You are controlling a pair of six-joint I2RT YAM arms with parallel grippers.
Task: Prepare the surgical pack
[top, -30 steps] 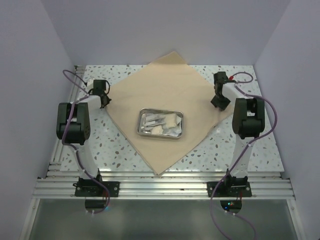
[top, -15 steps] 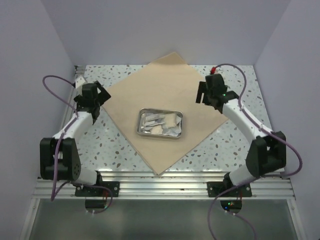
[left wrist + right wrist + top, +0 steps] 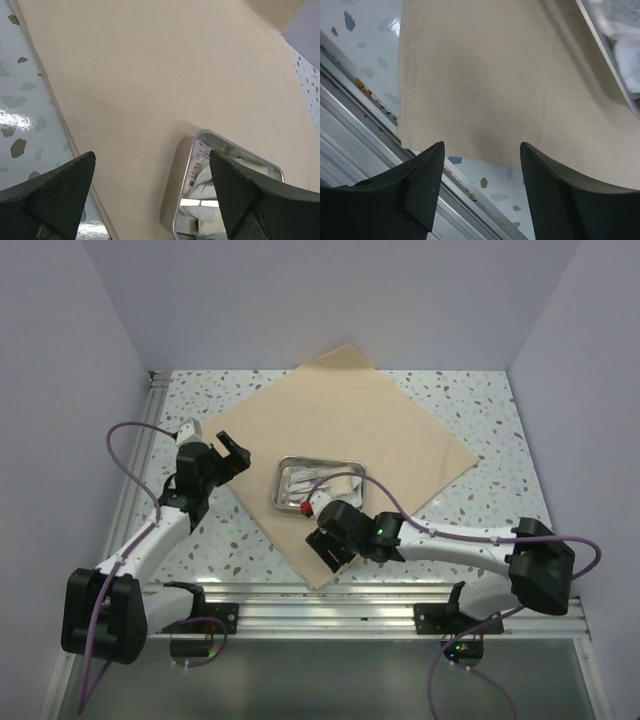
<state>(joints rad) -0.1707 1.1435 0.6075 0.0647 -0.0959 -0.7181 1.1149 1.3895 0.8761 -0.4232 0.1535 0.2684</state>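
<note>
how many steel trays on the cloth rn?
1. The steel tray sits near the middle of the tan cloth, with white packets inside. No second one visible.

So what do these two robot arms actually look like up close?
The left arm and the right arm are both built of slim white links joined by chunky black joints. A purple cable loops along each one. The left gripper and the right gripper each have two dark, wedge-shaped fingers. The right wrist also carries a small red tip and a green light.
</note>
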